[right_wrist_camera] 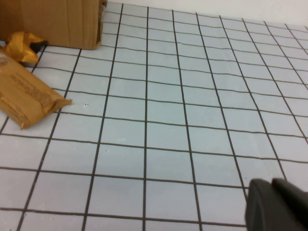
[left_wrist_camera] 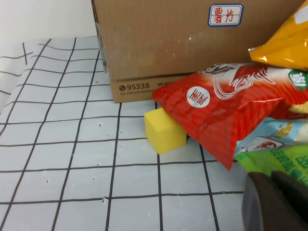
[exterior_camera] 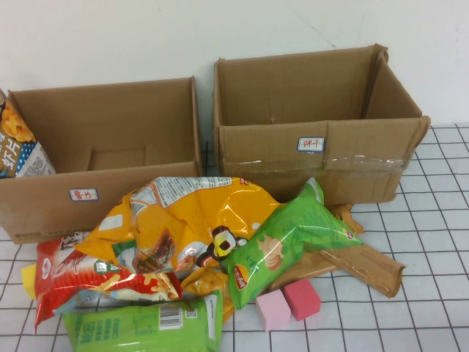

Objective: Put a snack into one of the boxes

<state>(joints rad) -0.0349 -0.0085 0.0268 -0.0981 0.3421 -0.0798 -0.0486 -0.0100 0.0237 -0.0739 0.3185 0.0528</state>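
The dark blue chip bag (exterior_camera: 17, 143), with orange chips pictured and blue-white checks, stands inside the lower brown box (exterior_camera: 44, 209) at its far left end, partly cut off by the picture's edge. This box carries a small white label with red characters, which also shows in the left wrist view (left_wrist_camera: 225, 14). My left gripper (left_wrist_camera: 276, 202) is shut and empty, low over the table next to a green bag, in front of that box. My right gripper (right_wrist_camera: 275, 204) is shut and empty above bare grid cloth to the right of the pile. Neither gripper shows in the high view.
The taller taped box (exterior_camera: 315, 158) stands at the back right. In front lie a big yellow bag (exterior_camera: 190, 213), a red bag (exterior_camera: 80, 275), two green bags (exterior_camera: 293, 238), a brown packet (exterior_camera: 366, 264), pink blocks (exterior_camera: 287, 302) and a yellow block (left_wrist_camera: 164, 130).
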